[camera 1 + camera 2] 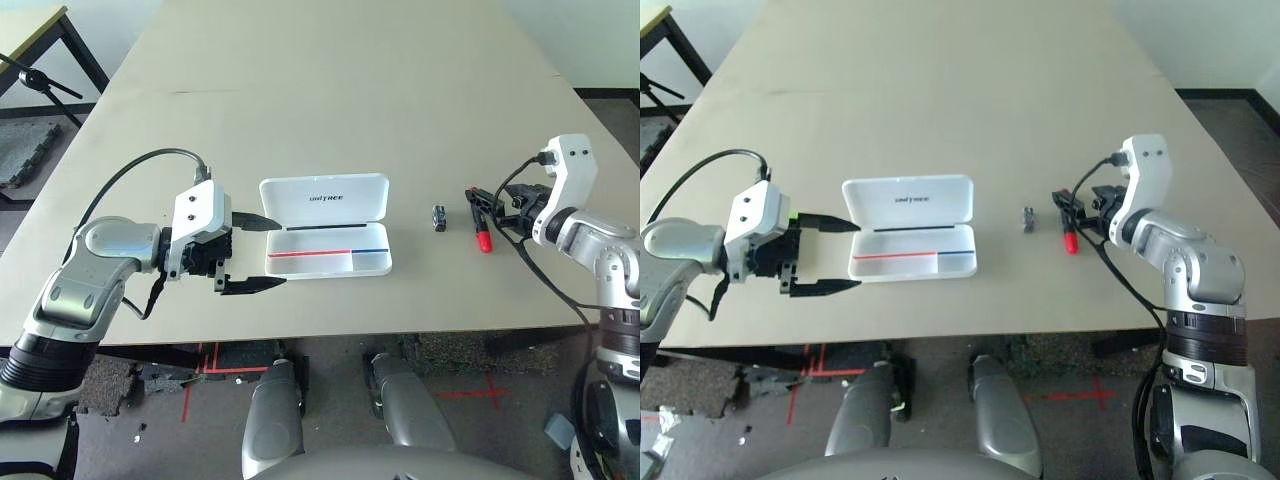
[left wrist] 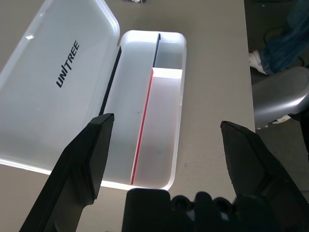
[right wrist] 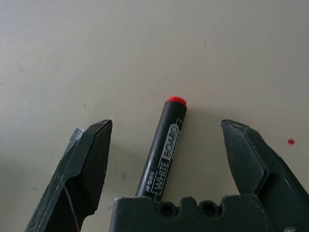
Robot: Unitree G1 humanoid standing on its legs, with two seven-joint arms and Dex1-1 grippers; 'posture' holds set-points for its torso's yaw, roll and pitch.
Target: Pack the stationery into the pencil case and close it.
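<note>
The white pencil case lies open at the table's middle, its lid folded back and the tray with red and blue stripes holding nothing. My left gripper stands open just left of the tray, one finger on each side of its short end. The red-and-black marker lies on the table between the open fingers of my right gripper, untouched. A tiny black-and-silver clip sits between case and marker. A lime-green sliver peeks from behind the left gripper's housing; I cannot tell whether it is the tube.
The beige table stretches far back. Its front edge runs close below the case. A dark side table and tripod stand off the far left corner. Black cables loop from both wrists.
</note>
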